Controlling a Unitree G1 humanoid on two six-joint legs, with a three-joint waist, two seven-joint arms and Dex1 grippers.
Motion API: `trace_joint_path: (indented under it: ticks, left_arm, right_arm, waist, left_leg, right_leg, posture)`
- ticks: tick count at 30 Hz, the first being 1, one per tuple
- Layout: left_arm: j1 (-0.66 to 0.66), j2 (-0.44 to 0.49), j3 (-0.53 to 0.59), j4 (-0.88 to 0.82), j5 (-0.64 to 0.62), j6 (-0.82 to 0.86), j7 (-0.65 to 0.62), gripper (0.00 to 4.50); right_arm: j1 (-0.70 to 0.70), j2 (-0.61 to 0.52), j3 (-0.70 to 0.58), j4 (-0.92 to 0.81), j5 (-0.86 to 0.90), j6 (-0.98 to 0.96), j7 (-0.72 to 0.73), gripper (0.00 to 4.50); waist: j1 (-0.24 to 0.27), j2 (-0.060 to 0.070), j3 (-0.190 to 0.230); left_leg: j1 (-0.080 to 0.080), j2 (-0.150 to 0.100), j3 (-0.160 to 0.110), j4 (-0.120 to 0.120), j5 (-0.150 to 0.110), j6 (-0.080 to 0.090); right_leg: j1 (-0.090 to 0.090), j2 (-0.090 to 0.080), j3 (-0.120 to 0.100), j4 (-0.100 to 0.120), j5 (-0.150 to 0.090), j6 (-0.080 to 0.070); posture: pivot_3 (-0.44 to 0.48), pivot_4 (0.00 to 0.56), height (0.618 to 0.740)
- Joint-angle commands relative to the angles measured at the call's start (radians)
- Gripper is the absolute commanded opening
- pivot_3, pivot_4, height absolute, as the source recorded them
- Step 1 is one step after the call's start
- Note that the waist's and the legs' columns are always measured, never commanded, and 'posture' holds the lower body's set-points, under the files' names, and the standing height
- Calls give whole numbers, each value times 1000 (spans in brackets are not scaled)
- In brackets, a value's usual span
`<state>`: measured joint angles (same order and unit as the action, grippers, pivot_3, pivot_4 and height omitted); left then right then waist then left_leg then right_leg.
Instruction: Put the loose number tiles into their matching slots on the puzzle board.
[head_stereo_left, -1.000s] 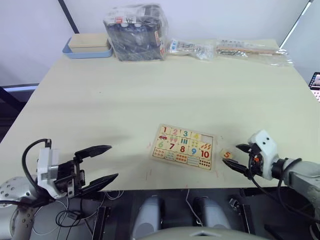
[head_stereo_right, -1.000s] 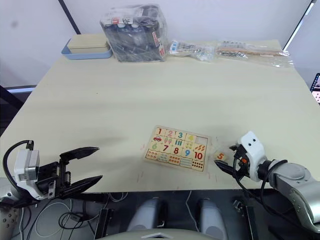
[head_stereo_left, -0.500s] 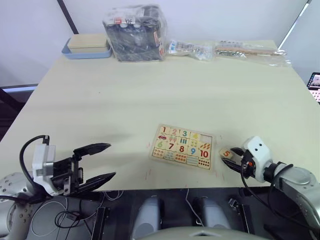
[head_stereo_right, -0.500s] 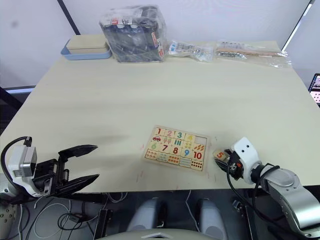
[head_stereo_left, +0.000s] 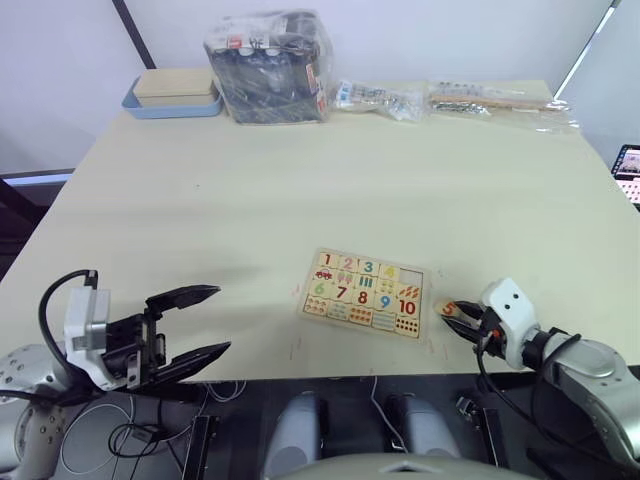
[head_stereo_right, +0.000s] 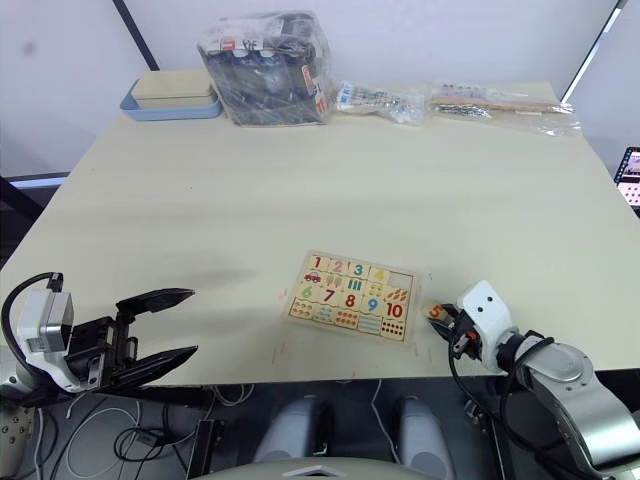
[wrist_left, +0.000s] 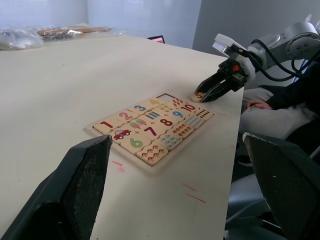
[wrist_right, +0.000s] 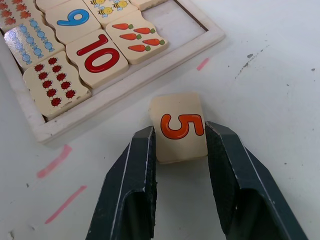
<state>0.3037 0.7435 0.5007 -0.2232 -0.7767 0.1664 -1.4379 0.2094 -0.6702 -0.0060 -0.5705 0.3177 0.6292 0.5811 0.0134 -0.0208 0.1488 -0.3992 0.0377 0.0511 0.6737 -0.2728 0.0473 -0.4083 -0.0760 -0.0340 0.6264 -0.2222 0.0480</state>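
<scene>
1. Right wrist view: the right gripper (wrist_right: 177, 145) clamps the small light-wood tile printed with an orange 5 (wrist_right: 178, 127), just beside the flat light-wood puzzle board (head_stereo_left: 366, 293), near the pale table's front edge (head_stereo_left: 330, 372).
2. Left gripper (head_stereo_left: 195, 325) hangs open, well apart, over that edge.
3. Since a second ago, the right fingers have closed onto the tile.

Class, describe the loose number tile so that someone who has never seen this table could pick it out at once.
Start at the puzzle board near the table's front edge. Just off its right end, between the fingers of the right hand, lies a small pale wooden tile. Unlike the seated tiles, it is outside the frame and bears an orange 5.
</scene>
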Motion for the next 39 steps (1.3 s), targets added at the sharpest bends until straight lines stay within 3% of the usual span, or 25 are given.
trace_joint_path:
  ticks: [1, 8, 12, 16, 22, 31, 39]
  left_arm:
    - [-10, -1, 10, -11, -8, -9, 2, 4500]
    - [-10, -4, 17, -10, -11, -8, 1, 4500]
    - [-13, -7, 23, -6, -20, -10, -5, 4500]
    - [-20, -11, 28, 0, -30, -11, -12, 4500]
    - [-25, -14, 21, -25, -31, 1, 12, 4500]
    - [1, -30, 25, -86, -35, 13, 68, 4500]
    - [30, -31, 41, -125, -41, 22, 99, 4500]
  right_arm:
    - [-31, -15, 2, 1, -9, 6, 12, 880]
    - [-237, -139, -42, -58, 126, 203, 121, 880]
    - [-452, -307, 59, -58, 144, 332, 233, 880]
    - [-723, -311, 164, -1, 188, 521, 252, 880]
    - [-968, -261, 361, 75, 167, 626, 281, 880]
    - [-1100, -193, 586, 217, 69, 578, 327, 880]
    - [-1101, -160, 635, 292, -2, 528, 353, 880]
  waist:
    - [0, 0, 0]
    - [-1, 2, 1]
    - [0, 3, 3]
    - [-2, 4, 3]
    - [-3, 3, 3]
    - [-6, 4, 3]
    - [-12, 3, 3]
  left_leg:
    - [0, 0, 0, 0, 0, 0]
    - [0, 0, 0, 0, 0, 0]
    - [0, 0, 1, 0, 0, 0]
    - [-1, 0, 0, -2, 0, 0]
    - [-3, 0, 2, -3, 0, 0]
    - [-4, -1, 3, -2, 0, 0]
    - [-4, -1, 3, -2, 0, 0]
  right_leg:
    - [0, 0, 0, 0, 0, 0]
    - [-1, 0, 1, 0, 0, -1]
    - [-1, -1, 1, 0, 1, -1]
    - [-3, -1, 0, 0, 1, -2]
    - [-5, -2, 1, -1, 2, -3]
    - [-6, -2, 1, -1, 2, -3]
    - [-5, -2, 1, 0, 2, -3]
  posture:
    - [0, 150, 740]
    - [0, 150, 740]
    - [0, 150, 740]
    - [0, 150, 740]
    - [0, 150, 740]
    - [0, 150, 740]
    - [0, 150, 740]
